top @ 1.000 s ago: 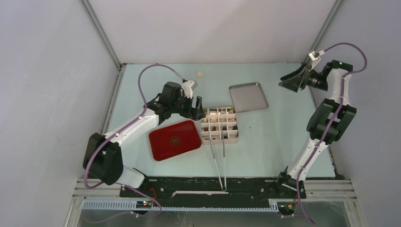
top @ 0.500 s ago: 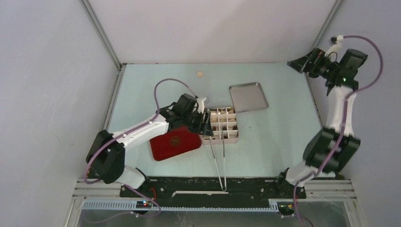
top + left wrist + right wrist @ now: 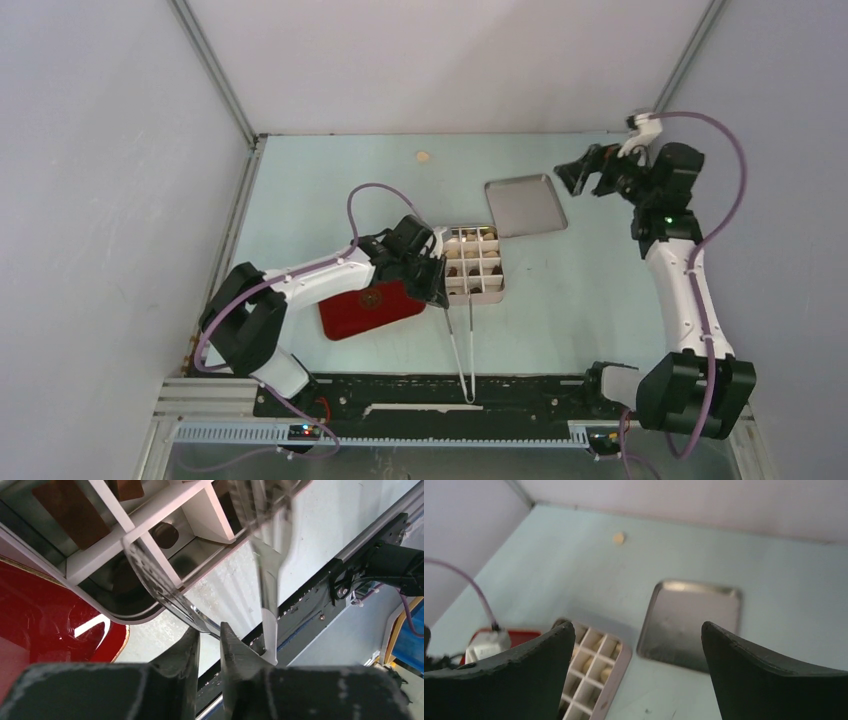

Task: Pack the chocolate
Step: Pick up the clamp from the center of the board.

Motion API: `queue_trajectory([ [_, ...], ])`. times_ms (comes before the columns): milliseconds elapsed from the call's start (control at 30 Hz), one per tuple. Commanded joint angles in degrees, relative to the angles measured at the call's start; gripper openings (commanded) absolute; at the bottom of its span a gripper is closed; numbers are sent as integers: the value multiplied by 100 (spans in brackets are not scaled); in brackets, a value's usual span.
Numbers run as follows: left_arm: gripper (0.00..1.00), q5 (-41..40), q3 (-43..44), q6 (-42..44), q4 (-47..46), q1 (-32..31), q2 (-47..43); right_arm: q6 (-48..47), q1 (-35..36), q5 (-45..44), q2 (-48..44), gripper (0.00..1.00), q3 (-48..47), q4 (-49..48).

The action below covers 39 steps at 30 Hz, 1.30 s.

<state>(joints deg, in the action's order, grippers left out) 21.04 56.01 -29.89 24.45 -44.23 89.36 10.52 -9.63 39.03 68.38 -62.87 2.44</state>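
- Inside the partitioned tin (image 3: 488, 298) mid-table: the chocolate (image 3: 453, 270), brown and cream pieces sitting in the white-walled cells. My left wrist cam shows a flat brown piece (image 3: 70, 510) and a dark round one (image 3: 165, 532) in cells at the near corner.
- One loose cream piece (image 3: 422, 156) lies alone on the table (image 3: 320, 200), far side, well apart from the tin.
- Metal tongs (image 3: 462, 340): tips rest over the tin's near cells, joined end points toward my bases.
- My left pincer (image 3: 437, 287) sits at the tin's near-left corner, above the right edge of the red tray (image 3: 350, 315). Its fingers are almost together and one tong arm runs right up to the gap. Can't tell if it's actually clamped.
- My right pincer (image 3: 585, 172) is up in the air at far right, spread wide, nothing between its fingers.
- Tin lid (image 3: 525, 205) lies flat just beyond the tin's far-right corner.
- Red tray lies just beside the tin's left side, gold emblem (image 3: 372, 298) showing.
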Motion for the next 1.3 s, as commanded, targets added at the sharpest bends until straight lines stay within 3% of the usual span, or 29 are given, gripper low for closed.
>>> queue_trajectory([
  [0,16,-95,109,207,104,11,-63,-983,503,-100,-160,99,122,628],
  [67,10,-43,117,257,108,11,-89,-1779,780,-429,-308,100,370,631],
  [167,1,0,142,412,111,11,-109,-1958,945,-524,-356,100,642,554],
  [233,0,52,205,693,196,19,-123,-1618,792,-34,-147,100,657,732],
  [333,0,55,364,1084,316,17,-187,-1363,526,1773,212,98,697,721],
  [400,0,100,536,1485,454,15,-199,-2427,858,2324,178,90,639,1392],
  [533,0,19,947,2421,904,19,-178,-5196,2233,1555,3,84,636,3310],
  [633,0,-81,1244,3088,1162,19,-220,-5893,2796,1422,266,75,634,3849],
  [733,0,-209,1423,3482,1328,15,-268,-6004,3149,1524,476,70,636,4011],
  [933,0,-258,1400,3749,1227,13,-502,-5712,3668,1575,486,69,636,3640],
  [1100,0,-185,1483,3755,1198,12,-478,-5165,3703,2150,584,68,636,3343],
  [1267,0,-24,1640,3661,1176,12,-427,-4618,3669,2494,782,59,636,3088],
])
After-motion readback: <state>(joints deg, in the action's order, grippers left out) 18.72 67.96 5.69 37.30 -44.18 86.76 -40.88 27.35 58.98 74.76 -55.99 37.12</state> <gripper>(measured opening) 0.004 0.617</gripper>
